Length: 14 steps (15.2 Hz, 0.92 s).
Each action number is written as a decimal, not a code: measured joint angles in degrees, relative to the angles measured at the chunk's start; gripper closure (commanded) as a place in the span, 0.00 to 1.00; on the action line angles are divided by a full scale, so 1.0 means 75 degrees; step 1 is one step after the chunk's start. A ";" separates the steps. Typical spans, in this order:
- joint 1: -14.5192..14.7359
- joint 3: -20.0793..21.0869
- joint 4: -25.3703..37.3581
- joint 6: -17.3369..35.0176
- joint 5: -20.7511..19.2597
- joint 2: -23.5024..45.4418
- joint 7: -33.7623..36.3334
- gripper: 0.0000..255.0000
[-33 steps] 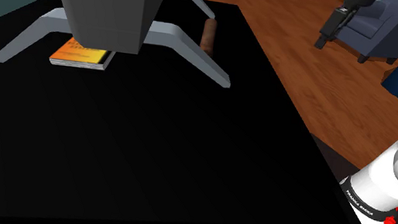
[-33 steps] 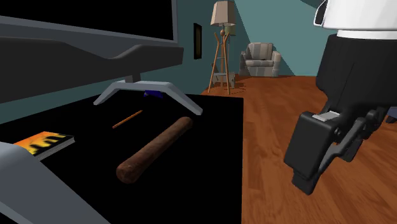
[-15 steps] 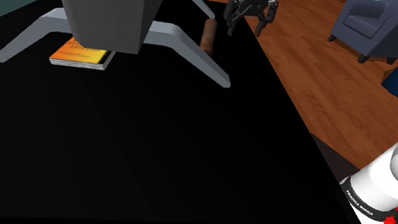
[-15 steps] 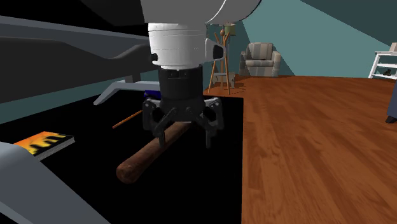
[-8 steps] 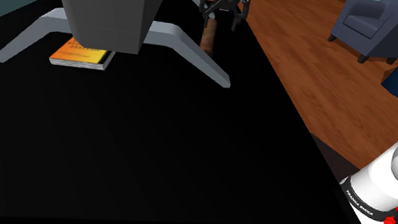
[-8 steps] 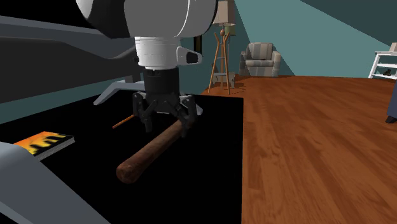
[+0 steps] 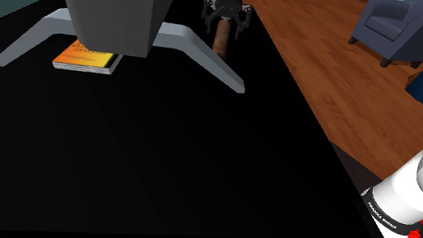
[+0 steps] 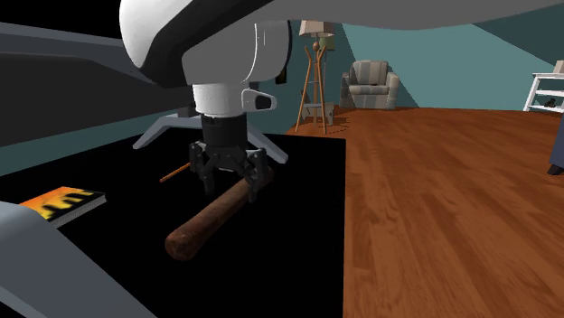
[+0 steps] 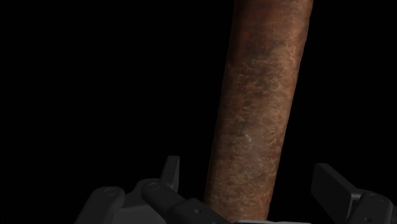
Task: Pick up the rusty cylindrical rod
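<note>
Logged a black tabletop (image 7: 155, 157) with wood floor (image 8: 434, 217) beyond its edge, a big grey monitor (image 7: 116, 3) above and its splayed stand foot (image 7: 209, 56) resting on the top. Tracked the white arm (image 8: 208, 45) over the last two seconds: out over the floor at first, then swung in across the table edge, then lowered stage by stage. Found the gripper (image 8: 230, 184) now pointing straight down at the rusty rod (image 8: 203, 226), lower than half a second ago. Confirmed in the wrist view fingers (image 9: 170, 173) spread apart, one to each side of the rod, neither touching it, nothing held. Judged the approach nearly done, with a little more descent and then the closing left, and the lift not yet begun. Placed the rod flat on the tabletop near the far corner in the shoulder view, unmoved throughout, just beside the stand foot on one side and near the floor-side table edge on the other. Reckoned open room above and floor-side, tight on the stand side. Noted an orange book (image 8: 61, 203) well apart and a thin brown stick (image 8: 181, 169) near the gripper on the monitor side.
</note>
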 measured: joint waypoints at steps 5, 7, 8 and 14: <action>-0.0015 -0.0008 -0.0251 0.0255 -0.0005 0.0002 0.0012 1.00; -0.0017 -0.0007 -0.0265 0.0271 -0.0002 -0.0009 0.0014 1.00; -0.0018 -0.0007 -0.0271 0.0274 -0.0001 -0.0012 0.0014 1.00; -0.0014 -0.0006 -0.0212 0.0217 -0.0002 0.0000 0.0009 1.00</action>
